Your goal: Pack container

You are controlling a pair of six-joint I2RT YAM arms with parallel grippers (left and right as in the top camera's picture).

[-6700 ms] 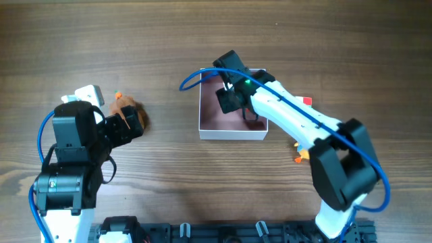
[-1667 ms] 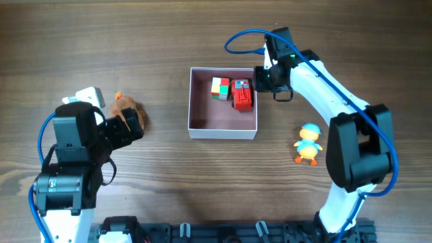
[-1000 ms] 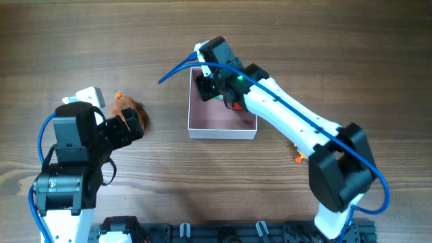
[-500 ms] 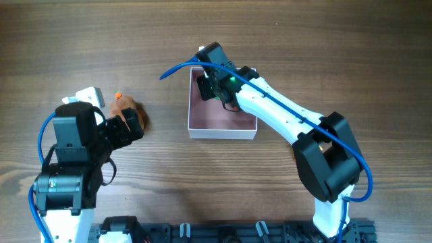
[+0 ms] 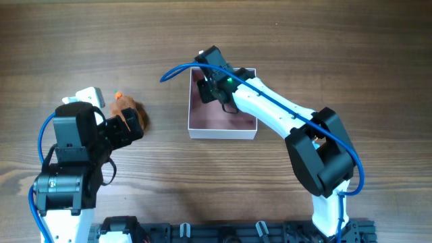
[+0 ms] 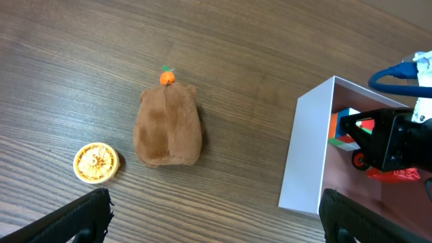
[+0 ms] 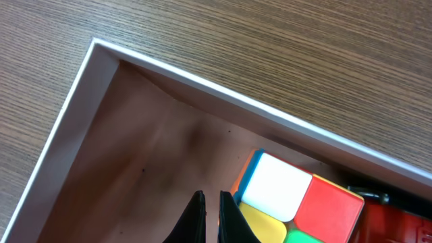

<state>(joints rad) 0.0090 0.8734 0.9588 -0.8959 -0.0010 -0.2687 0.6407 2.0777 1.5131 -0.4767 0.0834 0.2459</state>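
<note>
The container is a square white-walled box with a pink inside, at mid-table. A colour cube and a red toy lie in its far part. My right gripper is down inside the container's far-left corner. In the right wrist view its fingers are shut and empty, just left of the cube. My left gripper is open and empty, hovering left of the container.
A brown plush with an orange tip lies left of the container. A yellow disc lies beside it. A white part of my left gripper shows at the far left. The right arm spans the table's right half.
My right gripper swung from outside the container's right wall to its far-left corner and dipped in. The arm now covers the yellow duck. The left arm has not moved.
</note>
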